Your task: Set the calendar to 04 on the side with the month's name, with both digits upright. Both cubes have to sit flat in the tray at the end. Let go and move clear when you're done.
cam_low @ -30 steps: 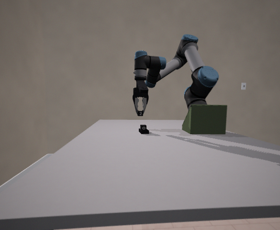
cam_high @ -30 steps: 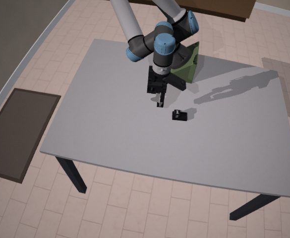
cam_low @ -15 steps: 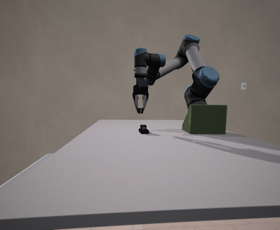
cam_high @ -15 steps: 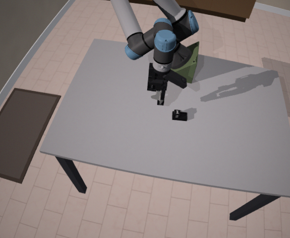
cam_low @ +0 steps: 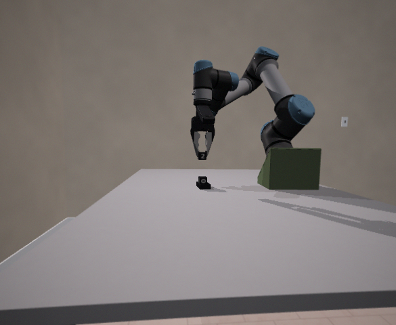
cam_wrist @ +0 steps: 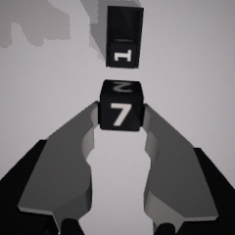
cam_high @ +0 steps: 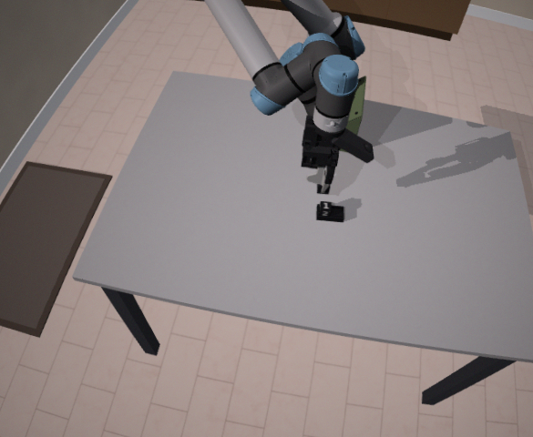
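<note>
The gripper point(cam_low: 202, 154) hung above the grey tabletop point(cam_high: 238, 263) with its fingers closed on a black number cube point(cam_wrist: 120, 112) — pinched by two opposite sides, near the fingertips. From the wrist view a 7 faced the camera and a 2 showed on the face beyond it; from the exterior view the side turned toward the room read 2. Holding it by the sides left the other faces free, which I judged was the point: the cube could be turned to bring a wanted digit round before being set down.

Below and a little ahead sat the calendar tray point(cam_high: 336, 214), low and black, with the other cube point(cam_high: 325, 209) in one end. Its top read 1, and its outward face looked like a 0 from the exterior view, though it was small. The slot beside it stood vacant, presumably for the held cube. Whether a 4 was on that cube I could not tell; neither could I make out the month's name.

There was generous room — the tray stood well away from every tabletop edge, and the green pedestal point(cam_low: 296, 168) under the arm was well apart behind it. The tight place was the slot itself, with the seated cube just beside it.
</note>
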Controlling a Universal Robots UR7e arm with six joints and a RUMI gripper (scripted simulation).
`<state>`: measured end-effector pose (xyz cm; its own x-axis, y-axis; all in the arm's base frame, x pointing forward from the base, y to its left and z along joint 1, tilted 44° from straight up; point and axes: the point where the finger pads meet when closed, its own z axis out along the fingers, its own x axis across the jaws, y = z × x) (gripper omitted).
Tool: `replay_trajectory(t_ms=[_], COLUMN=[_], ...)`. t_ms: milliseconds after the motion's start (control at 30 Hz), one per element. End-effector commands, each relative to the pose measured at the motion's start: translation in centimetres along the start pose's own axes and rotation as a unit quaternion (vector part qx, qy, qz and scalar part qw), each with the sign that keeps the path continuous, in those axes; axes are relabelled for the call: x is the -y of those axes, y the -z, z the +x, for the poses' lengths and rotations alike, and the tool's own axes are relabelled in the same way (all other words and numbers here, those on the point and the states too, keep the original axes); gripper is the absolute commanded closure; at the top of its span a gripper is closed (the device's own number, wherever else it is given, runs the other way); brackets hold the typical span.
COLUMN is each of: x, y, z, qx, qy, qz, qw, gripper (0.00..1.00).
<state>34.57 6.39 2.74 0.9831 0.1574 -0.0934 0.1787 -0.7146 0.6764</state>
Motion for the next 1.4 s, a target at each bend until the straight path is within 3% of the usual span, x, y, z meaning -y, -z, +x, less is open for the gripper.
replay_trajectory(t_ms=[0,667,1367], x=[5.0,5.2,5.2], y=[0.3,-0.1,-5.4], z=[0.1,0.1,0.1], qx=[0.002,0.003,0.003], qy=[-0.002,-0.002,-0.002], qz=[-0.004,-0.005,-0.005], qw=[1.000,1.000,1.000], gripper=[0.90,0.90,0.90])
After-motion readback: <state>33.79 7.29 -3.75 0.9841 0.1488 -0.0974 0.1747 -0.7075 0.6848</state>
